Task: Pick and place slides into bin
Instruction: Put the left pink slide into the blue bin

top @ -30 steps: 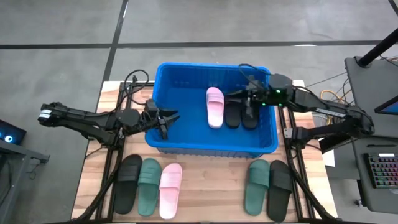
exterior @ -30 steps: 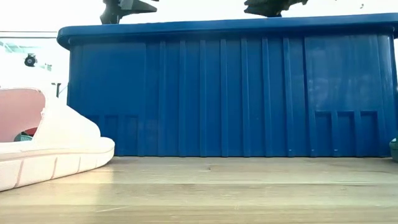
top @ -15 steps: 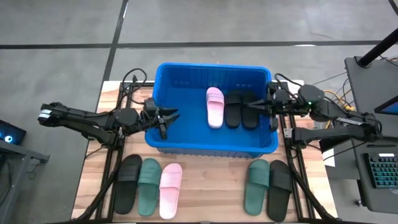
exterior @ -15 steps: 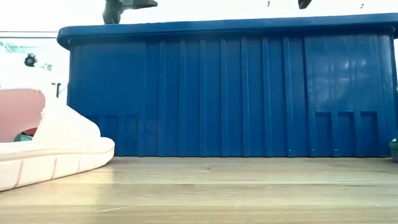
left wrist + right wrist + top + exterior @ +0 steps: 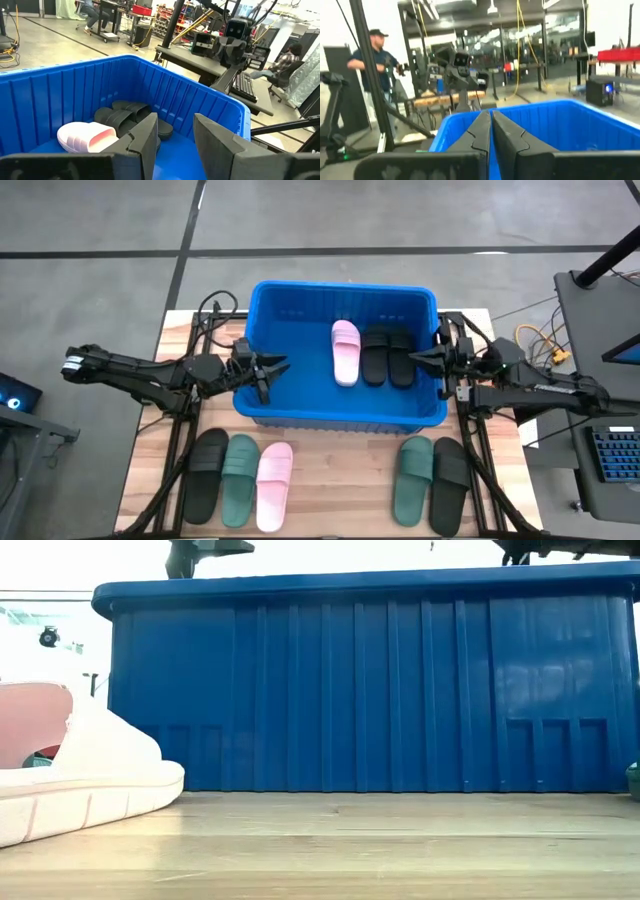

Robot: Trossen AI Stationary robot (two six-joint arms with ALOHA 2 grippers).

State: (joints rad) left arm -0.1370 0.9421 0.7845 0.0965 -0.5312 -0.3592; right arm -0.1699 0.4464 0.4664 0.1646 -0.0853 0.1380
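Three slides sit in the blue bin. Right gripper, pinched empty at right rim, probably grabs the green slide lower right next. Left gripper waits partly open at left rim.

Blue bin holds three slides; five lie outside

Industrial workshop: concrete floor, equipment racks, seated workers.

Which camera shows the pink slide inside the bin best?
The high view: the pink slide lies in full outline on the floor of the bin, beside two black slides. The left wrist view catches only part of it behind the end effector. The low and right wrist views show none of it.
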